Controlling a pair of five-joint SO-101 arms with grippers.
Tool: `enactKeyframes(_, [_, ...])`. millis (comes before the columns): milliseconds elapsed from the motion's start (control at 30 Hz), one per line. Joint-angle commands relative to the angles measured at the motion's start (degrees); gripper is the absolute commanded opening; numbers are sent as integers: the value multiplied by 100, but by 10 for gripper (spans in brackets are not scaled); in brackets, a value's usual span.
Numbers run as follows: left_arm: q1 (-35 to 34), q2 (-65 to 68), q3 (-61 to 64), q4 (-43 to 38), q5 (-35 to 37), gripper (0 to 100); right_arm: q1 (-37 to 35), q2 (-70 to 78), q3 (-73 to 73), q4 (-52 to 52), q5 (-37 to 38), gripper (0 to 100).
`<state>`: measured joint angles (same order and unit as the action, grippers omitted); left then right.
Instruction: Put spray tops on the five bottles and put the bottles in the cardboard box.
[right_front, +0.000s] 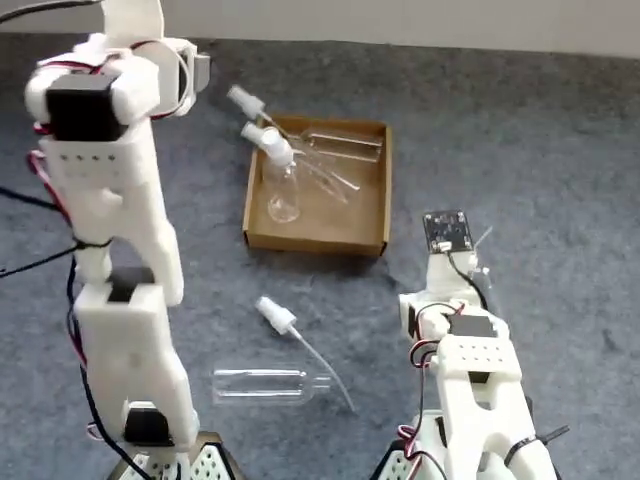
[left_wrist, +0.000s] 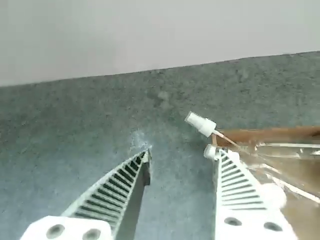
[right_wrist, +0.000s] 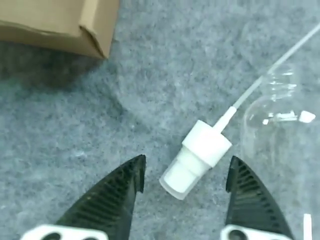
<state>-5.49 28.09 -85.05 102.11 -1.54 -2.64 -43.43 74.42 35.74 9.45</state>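
Faintly, clear bottle (right_wrist: 267, 122) cut off beside spray top (right_wrist: 196, 159)

Capped and uncapped clear bottles (right_front: 285, 185) in cardboard box (right_front: 315, 243); uncapped bottle (right_front: 262, 385) and loose spray top (right_front: 277, 317) flat outside

To me this looks like a small robotics lab or a hobby bench. Grey felt (right_front: 540, 130) covers the table and a plain pale wall (left_wrist: 150, 35) stands behind it. One white printed arm (right_front: 110, 200) and a second arm (right_front: 480, 390) show bare wires (right_front: 432, 322) and an uncovered circuit board (right_front: 447, 230).
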Motion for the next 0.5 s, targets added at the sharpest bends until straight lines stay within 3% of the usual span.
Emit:
enactKeyframes(0, [268,-2018,2791,35,-167,164,57,-110,-40,-101,62,221])
enactKeyframes(67, [585,-2879,4444,18,-484,165,57,-110,-40,-101,62,221])
enactKeyframes(133, [848,-3626,6018,-510,-651,165,57,-119,-40,-101,62,221])
enactKeyframes(333, [1138,-5402,10255,-4088,-624,232,57,-127,-40,-101,62,221])
enactKeyframes(467, [1385,-5912,11793,-5407,-624,235,57,-127,-40,-101,62,221])
